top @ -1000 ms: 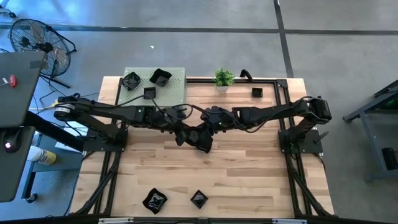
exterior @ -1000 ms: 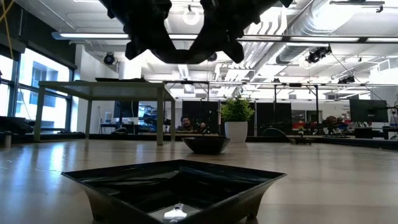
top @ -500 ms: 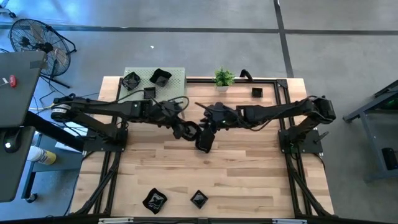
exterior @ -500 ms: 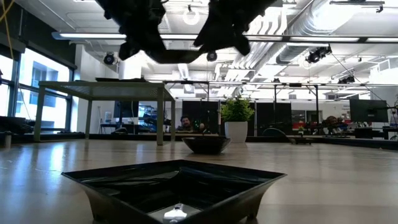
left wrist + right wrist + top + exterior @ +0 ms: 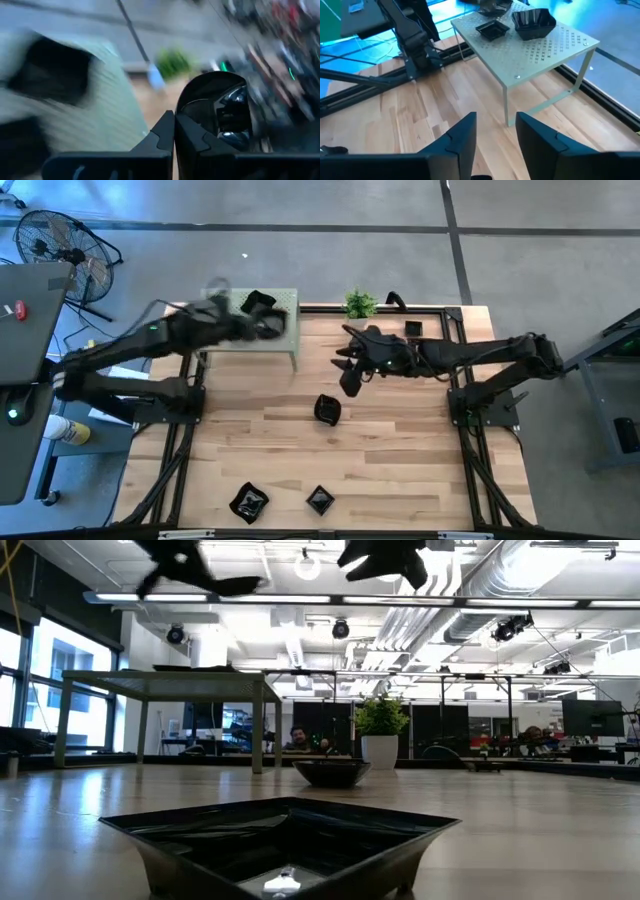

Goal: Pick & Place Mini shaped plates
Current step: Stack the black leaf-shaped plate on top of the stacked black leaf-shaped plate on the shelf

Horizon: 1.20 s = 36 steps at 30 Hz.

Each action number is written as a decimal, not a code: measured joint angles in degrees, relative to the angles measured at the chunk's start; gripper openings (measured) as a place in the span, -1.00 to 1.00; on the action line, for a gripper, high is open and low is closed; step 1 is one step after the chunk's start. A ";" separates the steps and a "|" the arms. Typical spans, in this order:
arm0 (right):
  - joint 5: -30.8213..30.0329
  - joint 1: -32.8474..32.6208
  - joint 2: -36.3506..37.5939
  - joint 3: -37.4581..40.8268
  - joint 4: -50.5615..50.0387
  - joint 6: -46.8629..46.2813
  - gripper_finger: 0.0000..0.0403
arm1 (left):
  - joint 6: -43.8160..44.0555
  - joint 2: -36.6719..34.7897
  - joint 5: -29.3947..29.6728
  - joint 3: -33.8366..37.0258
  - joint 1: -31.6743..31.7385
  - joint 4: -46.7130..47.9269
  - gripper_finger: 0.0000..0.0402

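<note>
My left gripper (image 5: 272, 326) is over the green perforated stand (image 5: 285, 340) at the far left, shut on a round black mini plate (image 5: 215, 107). My right gripper (image 5: 495, 142) hovers open and empty above the table's middle (image 5: 350, 378). Another mini plate (image 5: 327, 409) rests on its base mid-table. Two more (image 5: 248, 502) (image 5: 319, 500) lie at the near edge, and the low view shows one of them close up (image 5: 285, 840). A small square one (image 5: 413, 329) sits at the far right. Three plates (image 5: 491, 29) (image 5: 532, 20) stand on the stand's top. My left gripper holds the round plate by its rim (image 5: 186, 114), pinched between the two shut fingers. One finger (image 5: 192, 137) covers the exact spot. The plate sticks out to one side of the fingers, lifted clear above the stand.
A small green potted plant (image 5: 360, 304) stands at the far edge, between the stand and the small square plate. A black frame rail (image 5: 440, 308) runs along the table's far and side edges. Bare wood lies between the middle plate and the near-edge plates.
The two grippers, which met above the table's middle, have parted. My left gripper has swung fast toward the far left, over the stand, taking the round plate along. My right gripper has drawn back toward the table's right and far edge. The plates on the table have stayed put.
</note>
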<state>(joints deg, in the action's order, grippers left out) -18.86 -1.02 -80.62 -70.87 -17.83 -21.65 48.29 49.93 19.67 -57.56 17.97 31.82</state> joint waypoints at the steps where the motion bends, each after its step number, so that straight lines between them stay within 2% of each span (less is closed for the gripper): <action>1: 0.09 0.00 0.13 0.00 -0.09 0.24 -0.36 | 0.51 -2.18 2.30 -0.02 1.39 1.67 -1.00; 7: 0.26 0.00 0.05 0.00 -0.04 2.13 -0.46 | 4.86 -12.72 11.11 -0.02 10.48 12.90 -1.00; 13: 0.14 0.08 -0.02 0.00 0.10 4.46 -0.53 | 5.59 -15.90 12.37 1.31 18.67 19.68 -1.00; 23: 1.21 0.36 -0.04 0.00 2.31 5.19 -0.57 | 3.81 -16.52 8.38 12.90 30.86 9.12 -1.00; 30: 1.23 0.24 -0.06 0.00 2.44 3.84 -0.57 | 2.53 -16.50 1.33 16.62 41.89 4.82 -1.00; 36: 1.22 0.22 -0.06 0.00 2.45 3.74 -0.57 | 2.55 -16.01 -5.48 20.49 47.74 -1.16 -1.00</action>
<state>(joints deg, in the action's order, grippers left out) -17.64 -0.80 -80.68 -70.87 -15.38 -17.91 50.84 33.92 14.19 -37.07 65.72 30.66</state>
